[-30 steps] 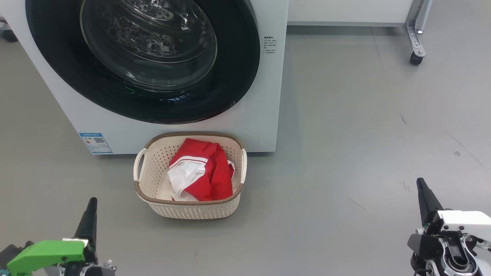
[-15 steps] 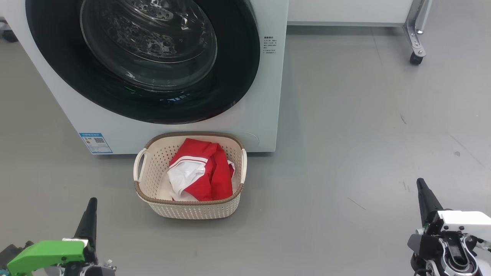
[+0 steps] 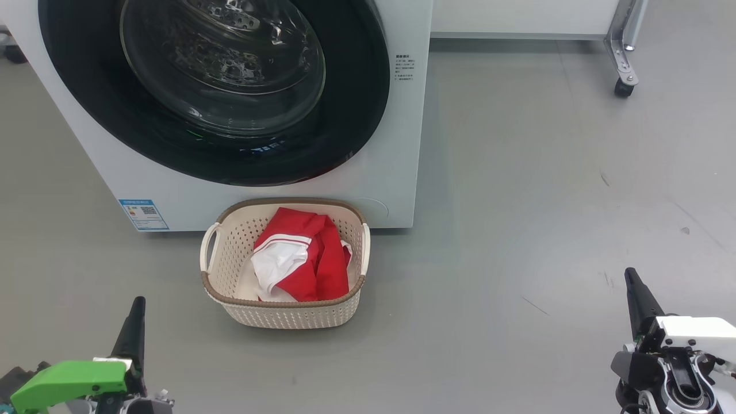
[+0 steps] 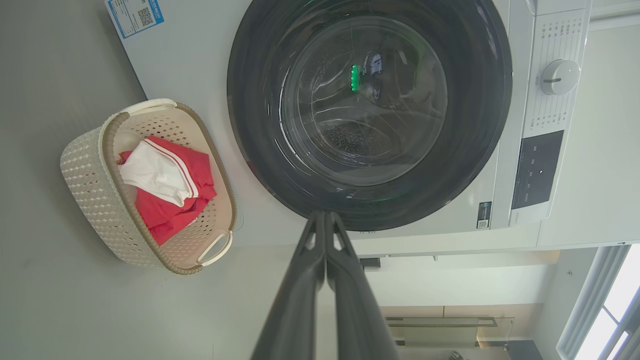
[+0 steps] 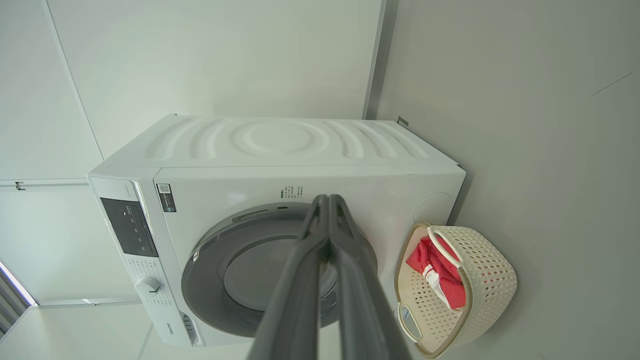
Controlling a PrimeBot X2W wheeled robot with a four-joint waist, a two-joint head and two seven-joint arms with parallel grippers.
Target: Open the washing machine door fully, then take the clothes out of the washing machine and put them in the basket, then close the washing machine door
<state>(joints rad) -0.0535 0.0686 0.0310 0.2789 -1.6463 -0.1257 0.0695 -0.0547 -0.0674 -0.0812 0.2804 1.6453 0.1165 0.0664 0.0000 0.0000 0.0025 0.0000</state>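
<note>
Red clothes [image 3: 299, 259] lie in the basket [image 3: 287, 316] just before the washing machine [image 3: 397, 144], whose door [image 3: 356, 103] looks shut — left gripper [image 3: 138, 302] and right gripper [image 3: 629, 273] both pinched closed, empty, best parked low and clear.

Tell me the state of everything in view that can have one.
Door: shut.
Clothes: lying in the basket.
Basket: upright, holding the clothes.
Left fingers: shut, empty.
Right fingers: shut, empty.
</note>
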